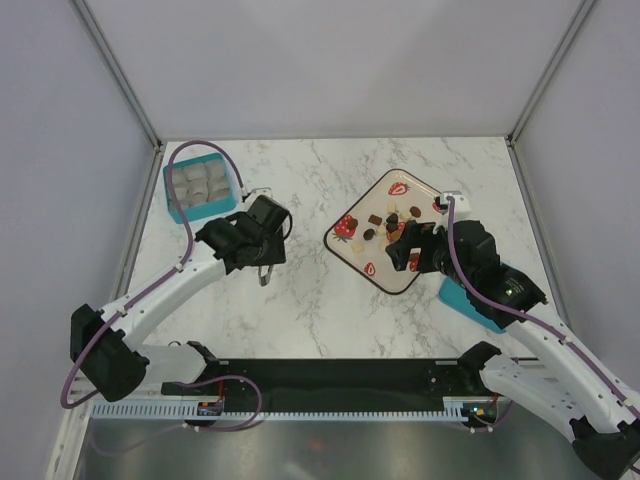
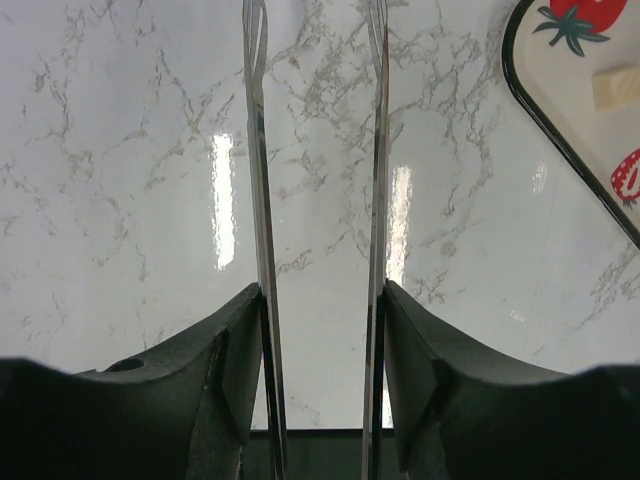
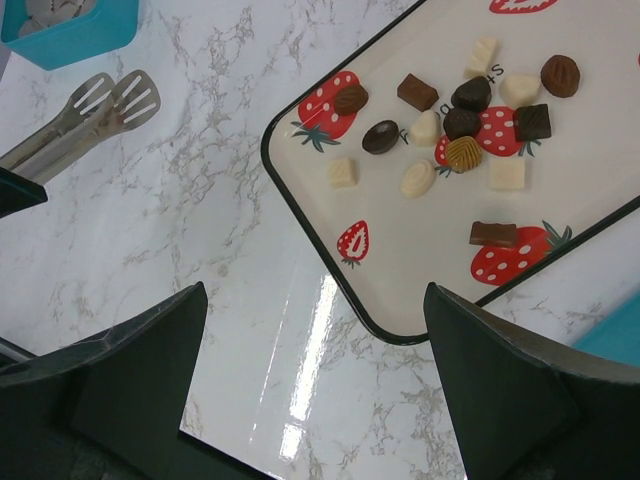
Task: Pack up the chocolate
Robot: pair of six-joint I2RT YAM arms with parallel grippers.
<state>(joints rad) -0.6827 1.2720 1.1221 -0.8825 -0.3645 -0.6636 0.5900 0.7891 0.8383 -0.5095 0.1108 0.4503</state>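
The chocolate (image 3: 462, 123), several dark, mid-brown and beige pieces, lies on a white tray (image 3: 420, 270) printed with strawberries; it also shows in the top view (image 1: 391, 221). My left gripper (image 1: 256, 243) is closing on metal tongs (image 1: 265, 273), left of the tray. In the left wrist view the two tong arms (image 2: 258, 200) run forward between the fingers (image 2: 235, 350) over bare marble. My right gripper (image 3: 315, 295) is open and empty, above the tray's near corner; it also shows in the top view (image 1: 405, 256).
A teal box (image 1: 200, 190) with grey compartments stands at the back left, beyond my left gripper; it shows in the right wrist view (image 3: 70, 30) too. A teal lid (image 1: 468, 300) lies under my right arm. Grey walls enclose the marble table (image 1: 300, 300).
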